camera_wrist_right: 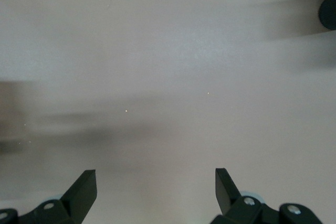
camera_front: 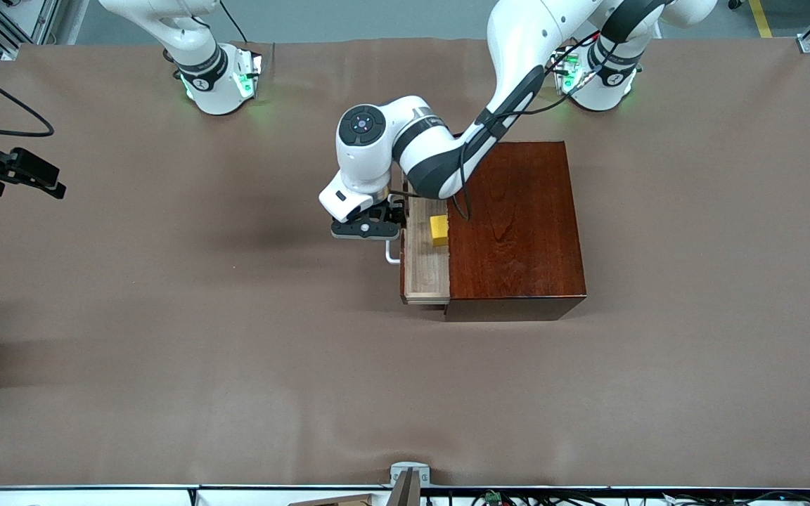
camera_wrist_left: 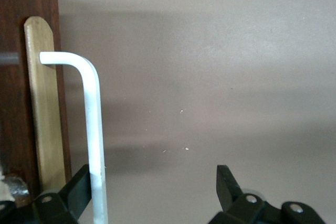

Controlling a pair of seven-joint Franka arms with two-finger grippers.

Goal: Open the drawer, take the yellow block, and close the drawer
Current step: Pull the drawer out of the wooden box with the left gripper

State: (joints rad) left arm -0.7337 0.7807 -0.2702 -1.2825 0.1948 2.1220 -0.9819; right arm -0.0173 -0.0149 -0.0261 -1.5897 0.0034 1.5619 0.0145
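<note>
Drawer (camera_front: 425, 270) of the reddish-brown wooden box (camera_front: 514, 225) stands partly pulled out toward the right arm's end of the table (camera_front: 166, 316), its pale wooden floor showing; the yellow block (camera_front: 439, 230) lies in that tray, just beside the left pincer (camera_front: 366, 226) and close against the box's edge; the left pincer sits low at the drawer's front, right at the white handle (camera_front: 392, 251), with its fingers spread wide; in the left wrist view the handle's bar (camera_wrist_left: 94, 129) runs between the two fingers (camera_wrist_left: 227, 182), near one and well apart from the other, so the pincer is released and grips nothing; the right pincer (camera_front: 39, 176) hangs over the bare table at the right arm's end, well apart from the box, where that arm waits; its wrist view shows its fingers (camera_wrist_right: 84, 184) also spread apart, empty, with only brown table cover beneath them.
</note>
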